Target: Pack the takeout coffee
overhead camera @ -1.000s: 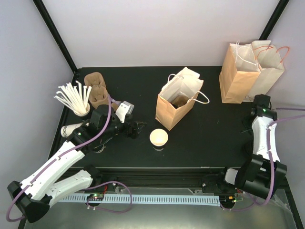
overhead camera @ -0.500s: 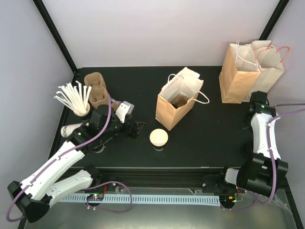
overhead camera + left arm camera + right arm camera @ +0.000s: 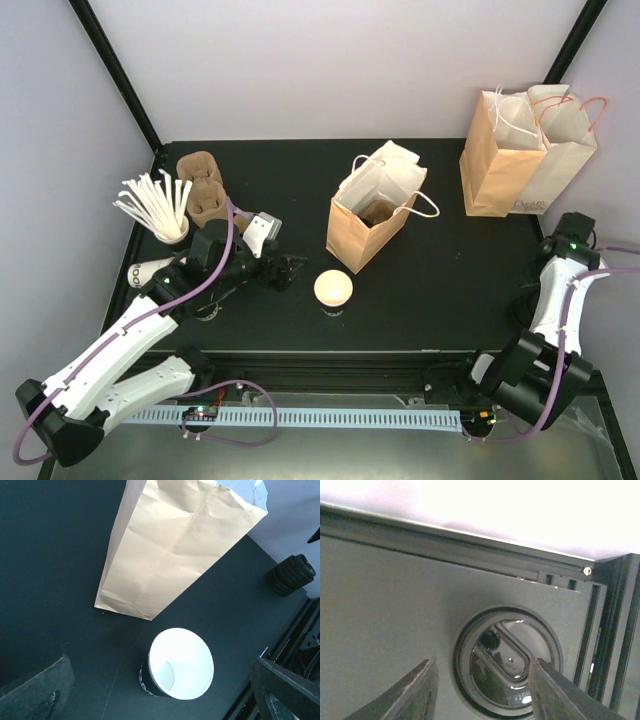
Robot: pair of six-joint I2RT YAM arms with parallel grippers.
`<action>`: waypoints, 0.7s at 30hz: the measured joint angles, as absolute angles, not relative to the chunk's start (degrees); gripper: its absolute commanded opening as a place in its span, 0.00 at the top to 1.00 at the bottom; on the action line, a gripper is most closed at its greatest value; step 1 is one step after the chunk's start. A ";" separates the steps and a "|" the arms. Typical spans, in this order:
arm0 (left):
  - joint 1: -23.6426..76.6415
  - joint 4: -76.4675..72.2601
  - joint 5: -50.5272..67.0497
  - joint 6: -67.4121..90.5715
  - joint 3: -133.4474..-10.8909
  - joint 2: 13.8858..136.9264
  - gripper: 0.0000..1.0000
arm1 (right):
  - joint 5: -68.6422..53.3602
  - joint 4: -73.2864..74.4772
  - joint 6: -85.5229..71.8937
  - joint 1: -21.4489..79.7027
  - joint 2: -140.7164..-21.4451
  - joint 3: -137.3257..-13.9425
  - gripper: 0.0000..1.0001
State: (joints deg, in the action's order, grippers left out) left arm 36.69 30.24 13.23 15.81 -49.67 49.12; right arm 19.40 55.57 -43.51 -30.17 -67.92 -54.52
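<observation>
No lidded takeout coffee shows in any view. A lidless white paper cup (image 3: pixel 333 288) with a black band (image 3: pixel 181 663) stands upright in front of the open brown paper bag (image 3: pixel 370 225). My left gripper (image 3: pixel 285 270) hangs just left of this cup, jaws wide open and empty; in the left wrist view its fingers (image 3: pixel 35 690) frame the cup from above. My right gripper (image 3: pixel 485 692) is open at the table's right edge (image 3: pixel 568 230), pointing down over a glossy black round lid (image 3: pixel 507 662). The lid lies between the fingertips, untouched on the left side.
Two open brown bags (image 3: pixel 510 150) stand at the back right. At the left are a cup of white stirrers (image 3: pixel 158 205), brown pulp carriers (image 3: pixel 203 185) and a cup lying on its side (image 3: pixel 150 270). A stack of black lids (image 3: pixel 291 573) sits near the right edge.
The right arm has swung right and nearer, away from the back-right bags. Its jaws have gone from shut to open. The left arm and the cup have not moved.
</observation>
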 measured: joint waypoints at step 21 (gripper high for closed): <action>36.69 30.61 13.85 14.70 -50.76 51.51 0.01 | 6.22 50.41 -42.17 -43.33 -69.14 -51.44 0.54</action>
